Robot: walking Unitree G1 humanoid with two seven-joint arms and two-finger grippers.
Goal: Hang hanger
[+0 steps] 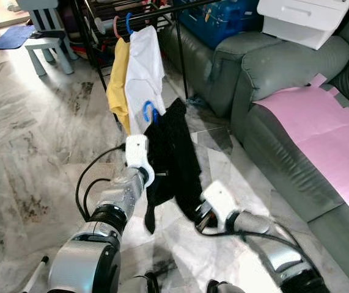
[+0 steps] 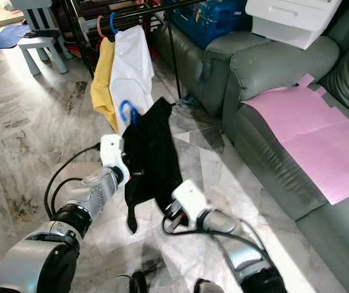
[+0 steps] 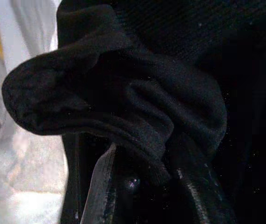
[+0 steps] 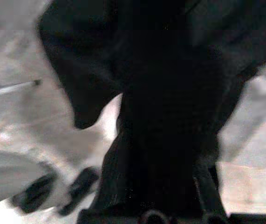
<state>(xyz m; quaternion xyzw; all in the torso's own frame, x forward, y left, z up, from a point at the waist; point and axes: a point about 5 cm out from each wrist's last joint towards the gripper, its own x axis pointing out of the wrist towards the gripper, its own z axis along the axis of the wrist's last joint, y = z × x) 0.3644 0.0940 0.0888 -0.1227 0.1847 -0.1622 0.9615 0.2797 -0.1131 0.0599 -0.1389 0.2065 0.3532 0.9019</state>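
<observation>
Gripping black garment (image 1: 173, 152) on blue hanger (image 1: 149, 110): left end effector (image 1: 157, 173).

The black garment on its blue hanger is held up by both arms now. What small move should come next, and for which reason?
Probably raise the left gripper forward and upward toward the rack rail. The blue hanger hook of the black garment sits well below the rail, near the hem of the white shirt hanging there beside the yellow shirt. The right gripper only supports the garment's lower edge.

Both silver arms reach forward, left claw (image 1: 156, 174) raised higher than right claw (image 1: 200, 215); their fingers are holding black cloth.
</observation>
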